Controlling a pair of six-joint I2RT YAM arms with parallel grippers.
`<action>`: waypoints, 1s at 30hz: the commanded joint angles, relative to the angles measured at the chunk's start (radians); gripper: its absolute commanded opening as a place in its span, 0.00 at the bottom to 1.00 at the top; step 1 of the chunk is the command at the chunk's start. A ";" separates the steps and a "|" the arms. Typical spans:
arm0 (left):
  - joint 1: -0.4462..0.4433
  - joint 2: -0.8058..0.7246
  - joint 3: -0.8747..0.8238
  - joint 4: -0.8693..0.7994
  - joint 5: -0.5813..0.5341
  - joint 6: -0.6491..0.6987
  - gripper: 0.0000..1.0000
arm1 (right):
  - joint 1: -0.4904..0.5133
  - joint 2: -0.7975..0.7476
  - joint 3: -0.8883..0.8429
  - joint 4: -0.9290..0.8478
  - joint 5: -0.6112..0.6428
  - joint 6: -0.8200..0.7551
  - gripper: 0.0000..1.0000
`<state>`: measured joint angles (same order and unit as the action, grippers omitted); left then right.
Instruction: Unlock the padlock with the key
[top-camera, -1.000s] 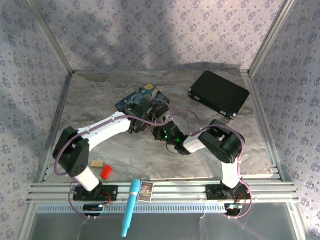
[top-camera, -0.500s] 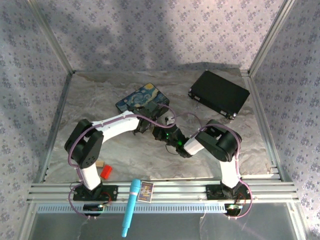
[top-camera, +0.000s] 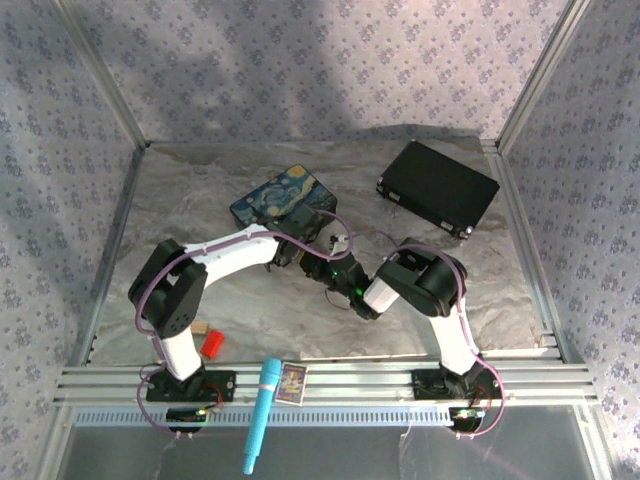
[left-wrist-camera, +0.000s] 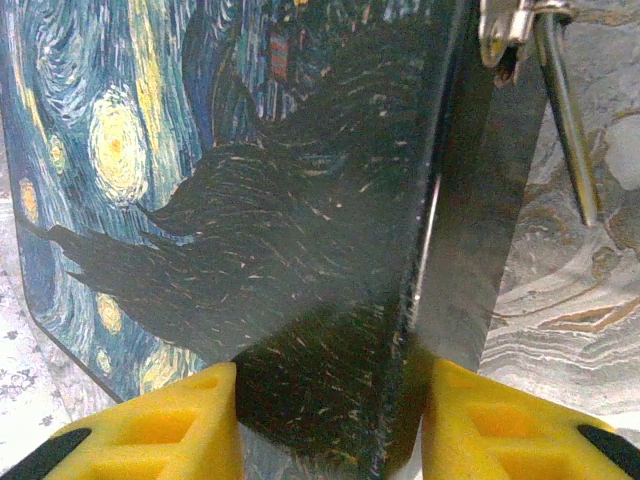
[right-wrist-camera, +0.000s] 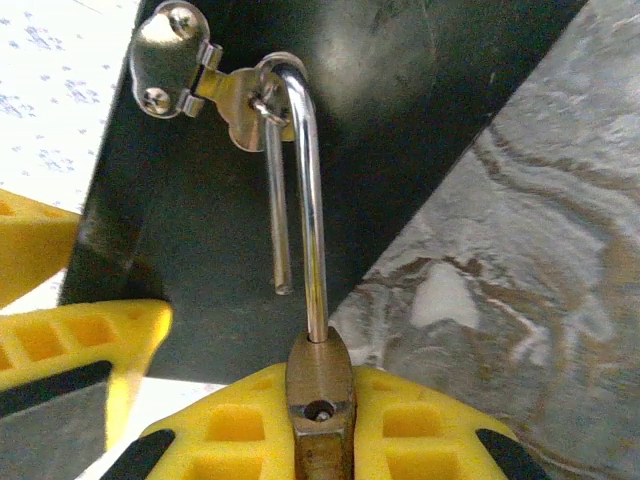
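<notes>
One change: your left fingers (left-wrist-camera: 150, 435) narrowed onto box (left-wrist-camera: 200, 200) edge, bracing it. Beside box, your right fingers (right-wrist-camera: 420, 420) clamp padlock (right-wrist-camera: 320, 392); shackle (right-wrist-camera: 312, 200) leg hangs free, so likely unlocked already.

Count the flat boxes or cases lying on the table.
2. The Starry Night box lies at the centre; the black case lies toward the far right corner. Some of the table is hidden from above, so a smaller one might be missed.

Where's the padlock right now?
In the right wrist view the padlock sits bottom centre, its brass body pinched in the right claw, its shackle hooked through the hasp on the dark side of the Starry Night box.
</notes>
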<state>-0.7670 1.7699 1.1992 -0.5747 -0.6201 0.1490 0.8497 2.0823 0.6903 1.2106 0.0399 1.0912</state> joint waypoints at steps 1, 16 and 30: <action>0.008 0.028 -0.055 -0.063 0.092 -0.003 0.43 | 0.014 0.056 0.027 0.078 0.000 0.072 0.00; 0.005 0.006 -0.059 -0.063 0.108 0.000 0.42 | -0.028 0.087 0.003 0.178 0.035 0.132 0.00; 0.006 0.006 -0.064 -0.062 0.108 0.004 0.43 | -0.079 0.075 0.024 0.178 0.013 0.144 0.00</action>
<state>-0.7658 1.7592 1.1824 -0.5323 -0.6178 0.1493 0.8021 2.1479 0.6991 1.3647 -0.0010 1.2243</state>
